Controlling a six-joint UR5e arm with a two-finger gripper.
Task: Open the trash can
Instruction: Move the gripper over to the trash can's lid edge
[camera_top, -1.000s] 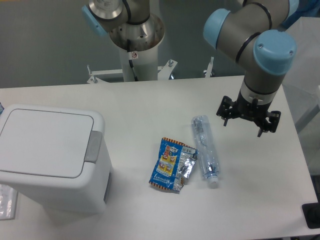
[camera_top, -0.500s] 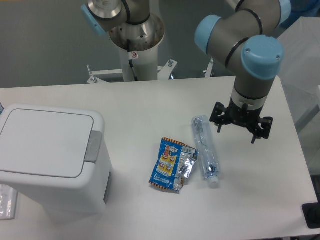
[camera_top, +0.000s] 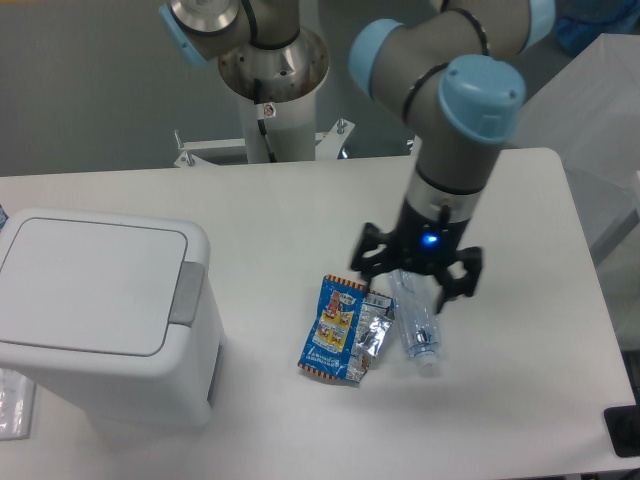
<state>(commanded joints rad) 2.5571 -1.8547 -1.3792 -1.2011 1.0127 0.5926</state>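
The white boxy trash can (camera_top: 100, 320) stands at the left of the table with its flat lid (camera_top: 90, 283) shut. Its grey push-button tab (camera_top: 186, 293) is on the right edge of the lid. My gripper (camera_top: 415, 272) hangs open and empty over the middle right of the table, above the clear plastic bottle (camera_top: 417, 323), well to the right of the trash can.
A blue snack wrapper (camera_top: 333, 328) and a crumpled silver wrapper (camera_top: 372, 325) lie between the trash can and the bottle. The robot's base column (camera_top: 268, 90) stands at the back. A clear bag (camera_top: 14, 403) lies at the front left.
My gripper has moved left and toward the front, from over the right of the table to above the bottle. The trash can lid has stayed shut.
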